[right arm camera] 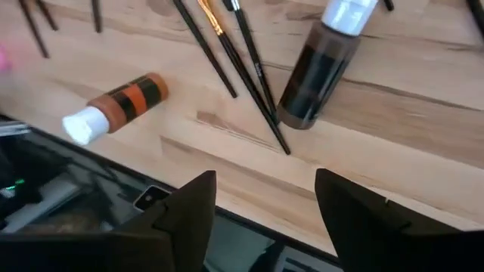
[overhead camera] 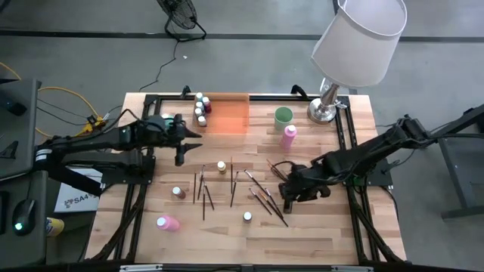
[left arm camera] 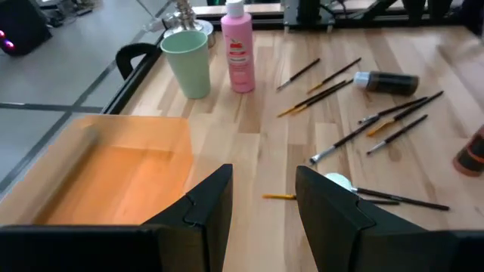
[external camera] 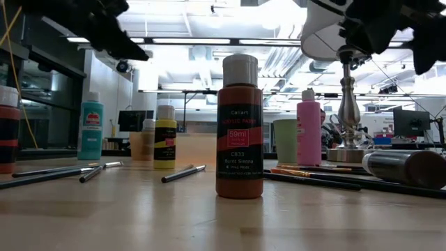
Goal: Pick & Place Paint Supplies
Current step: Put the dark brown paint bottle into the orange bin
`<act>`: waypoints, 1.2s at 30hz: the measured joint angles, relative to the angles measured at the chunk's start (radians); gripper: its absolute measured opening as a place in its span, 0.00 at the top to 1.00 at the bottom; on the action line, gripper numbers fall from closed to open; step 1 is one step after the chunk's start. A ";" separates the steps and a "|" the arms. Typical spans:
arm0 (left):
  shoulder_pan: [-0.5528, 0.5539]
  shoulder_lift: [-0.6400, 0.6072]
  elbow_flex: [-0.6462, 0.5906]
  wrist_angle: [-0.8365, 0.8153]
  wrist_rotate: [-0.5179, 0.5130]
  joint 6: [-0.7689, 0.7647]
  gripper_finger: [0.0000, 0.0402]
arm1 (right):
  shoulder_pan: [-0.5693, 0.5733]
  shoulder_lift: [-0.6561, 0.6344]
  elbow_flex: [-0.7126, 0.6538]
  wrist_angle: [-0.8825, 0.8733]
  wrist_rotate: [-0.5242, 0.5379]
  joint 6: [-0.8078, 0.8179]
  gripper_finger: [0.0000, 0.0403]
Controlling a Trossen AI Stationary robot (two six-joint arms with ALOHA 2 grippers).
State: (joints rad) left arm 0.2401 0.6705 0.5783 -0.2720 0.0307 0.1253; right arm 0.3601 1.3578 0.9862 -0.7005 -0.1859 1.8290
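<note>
Several small white-capped paint bottles stand in the left end of the orange tray (overhead camera: 231, 115). More stand or lie about the table: a yellow one (overhead camera: 221, 166), a brown one (external camera: 239, 129), a pink one standing upright, a taller pink one (left arm camera: 237, 47) and a dark one on its side (right arm camera: 318, 64). Thin dark paintbrushes (overhead camera: 257, 193) lie flat across the table's middle. My left gripper (left arm camera: 265, 189) hangs open in the air beside the tray's near edge. My right gripper (right arm camera: 265, 196) is open above the brushes right of centre, slanting down, with nothing between its fingers.
A pale green cup (overhead camera: 283, 115) stands right of the tray, next to the tall pink bottle. A lamp with a white shade (overhead camera: 355, 45) stands on the far right corner. A black frame (overhead camera: 144, 102) runs along the table's sides. Bare wood lies along the near edge.
</note>
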 joint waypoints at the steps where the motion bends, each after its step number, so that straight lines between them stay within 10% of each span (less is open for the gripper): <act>1: 0.000 -0.020 -0.013 -0.001 0.000 -0.010 0.65 | 0.000 0.030 0.038 -0.033 -0.004 -0.015 0.47; 9: 0.000 -0.126 -0.091 0.000 0.004 -0.082 0.65 | 0.000 0.289 0.310 -0.439 0.027 -0.061 0.52; 36: 0.000 -0.140 -0.110 -0.036 0.004 -0.083 0.65 | 0.150 0.465 0.303 -0.324 0.239 0.246 0.52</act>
State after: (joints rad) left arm 0.2401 0.5304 0.4686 -0.3082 0.0349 0.0419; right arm 0.5099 1.8231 1.2888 -1.0241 0.0529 2.0749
